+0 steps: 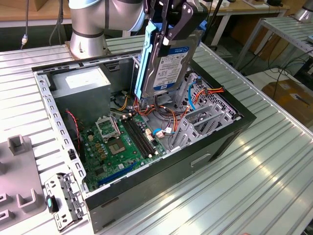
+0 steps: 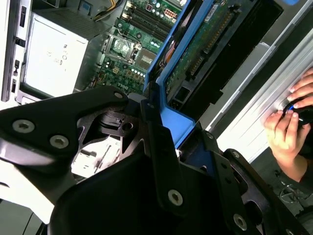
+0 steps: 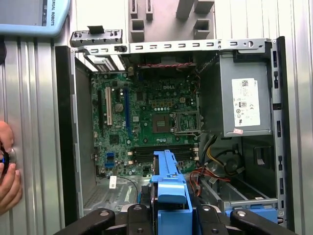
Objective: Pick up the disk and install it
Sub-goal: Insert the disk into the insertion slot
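The disk (image 1: 168, 66) hangs on edge above the open computer case (image 1: 49, 105), its silver-grey labelled face showing and a bright blue carrier rail running down its side. My gripper (image 1: 169, 41) is shut on its upper part, black fingers on either side. In the second wrist view the disk (image 2: 205, 39) shows its green circuit side inside the blue frame, reaching away from the gripper (image 2: 166, 125) toward the case. In the first wrist view the blue carrier end of the disk (image 3: 168, 178) sits between the fingers (image 3: 139, 215), over the case's cabled end.
Inside the case lie a green motherboard (image 1: 117, 142), a grey power supply (image 1: 80, 81), orange and blue cables (image 1: 168, 120) and a grey drive cage (image 1: 208, 117). A person's hand (image 2: 288, 127) rests on the ribbed table beside the case. Grey fixtures (image 1: 19, 147) stand at the exterior view's left.
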You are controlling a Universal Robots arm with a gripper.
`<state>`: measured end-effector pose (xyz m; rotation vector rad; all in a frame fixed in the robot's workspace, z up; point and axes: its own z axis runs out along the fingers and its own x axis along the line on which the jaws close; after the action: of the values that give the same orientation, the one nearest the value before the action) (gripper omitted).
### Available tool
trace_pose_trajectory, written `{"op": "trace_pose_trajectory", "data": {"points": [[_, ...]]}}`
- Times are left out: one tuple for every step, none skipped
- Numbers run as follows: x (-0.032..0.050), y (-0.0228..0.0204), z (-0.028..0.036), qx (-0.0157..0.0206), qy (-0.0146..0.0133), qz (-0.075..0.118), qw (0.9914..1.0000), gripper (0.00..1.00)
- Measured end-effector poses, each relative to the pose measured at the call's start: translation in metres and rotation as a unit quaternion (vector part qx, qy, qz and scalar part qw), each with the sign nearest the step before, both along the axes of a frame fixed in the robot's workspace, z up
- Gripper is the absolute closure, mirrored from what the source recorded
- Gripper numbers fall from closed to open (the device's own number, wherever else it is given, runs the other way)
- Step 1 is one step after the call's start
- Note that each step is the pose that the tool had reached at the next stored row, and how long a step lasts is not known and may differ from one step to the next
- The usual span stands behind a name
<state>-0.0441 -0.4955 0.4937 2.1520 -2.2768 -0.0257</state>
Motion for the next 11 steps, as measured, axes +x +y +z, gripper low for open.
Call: {"op": "trace_pose_trajectory", "data": {"points": [[0.0005, -0.0001, 0.0000, 0.0000, 0.0000, 0.000, 1.00000, 0.63], [0.0017, -0.0001, 0.0000, 0.0000, 0.0000, 0.000, 1.00000, 0.63], [0.0037, 0.0000, 0.0000, 0.0000, 0.0000, 0.000, 1.00000, 0.63], [0.0069, 0.0000, 0.0000, 0.0000, 0.0000, 0.000, 1.00000, 0.63], [0.0086, 0.0000, 0.0000, 0.0000, 0.0000, 0.000, 1.00000, 0.63], [0.0098, -0.0001, -0.0001, 0.0000, 0.0000, 0.000, 1.00000, 0.63], [0.0106, -0.0011, -0.0002, -0.0001, 0.0000, 0.000, 1.00000, 0.63], [0.0111, -0.0028, -0.0005, 0.0000, 0.0000, 0.000, 1.00000, 0.63], [0.0112, -0.0073, -0.0010, 0.0000, 0.0000, 0.000, 1.00000, 0.63], [0.0113, -0.0124, -0.0016, 0.0000, 0.0000, 0.000, 1.00000, 0.63], [0.0113, -0.0179, -0.0024, 0.0000, 0.0000, 0.000, 1.00000, 0.63]]}}
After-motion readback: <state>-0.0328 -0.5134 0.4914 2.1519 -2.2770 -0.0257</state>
